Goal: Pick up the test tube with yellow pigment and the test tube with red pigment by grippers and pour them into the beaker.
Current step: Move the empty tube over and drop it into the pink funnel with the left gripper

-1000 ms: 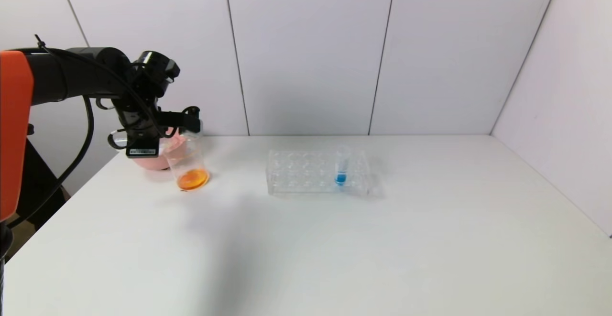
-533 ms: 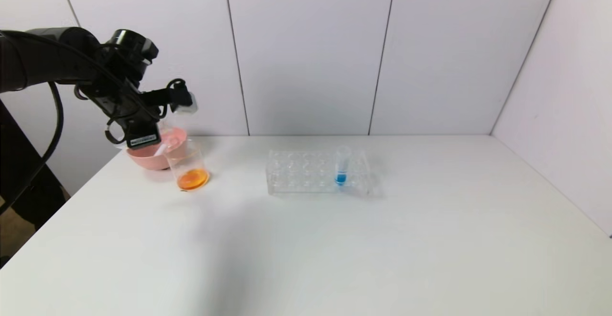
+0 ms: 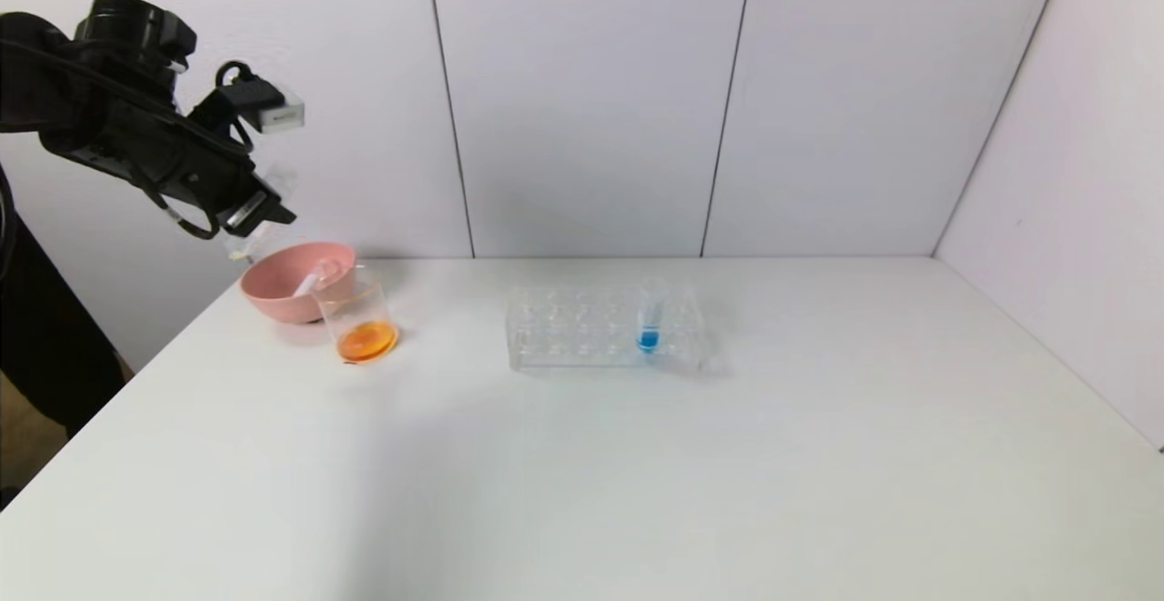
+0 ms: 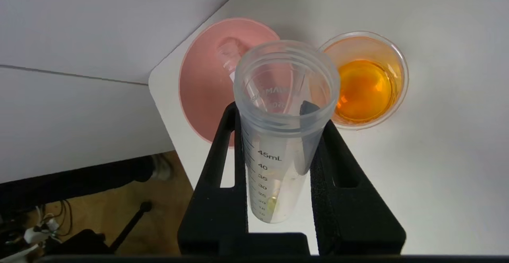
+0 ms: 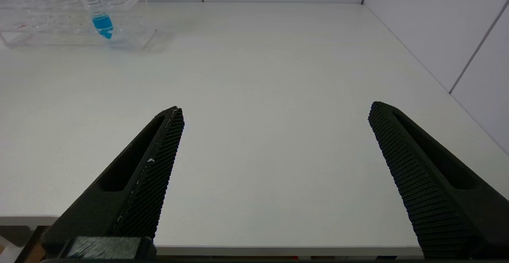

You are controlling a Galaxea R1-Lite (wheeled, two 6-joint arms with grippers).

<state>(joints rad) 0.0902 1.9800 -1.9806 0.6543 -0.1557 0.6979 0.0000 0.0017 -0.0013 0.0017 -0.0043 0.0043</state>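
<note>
Raised and drawn back since the earlier frames, the left pincer [image 4: 280, 135] is now held high above the worktop's [image 3: 582, 455] far left corner, clear of the vessels below. An emptied test tube [image 4: 278, 135], with only a yellowish trace at its tip, is clamped between its fingers [image 4: 218, 183], mouth toward the camera. Which pigment it carried cannot be told. The beaker [image 3: 359, 315], holding orange liquid, is seen at about ten o'clock on the worktop, a small gap from the pink bowl [image 3: 282, 287] beside it, near the left edge. Another clear tube [image 3: 309, 281] is laid inside the bowl. The clear rack [image 3: 582, 328] is placed near twelve o'clock, well apart from the beaker, with a blue-tipped tube [image 3: 649, 315] upright in it. The right pincer [image 5: 274, 112] is parked wide apart over the near right edge. Broad bare surface is left from three to nine o'clock.
</note>
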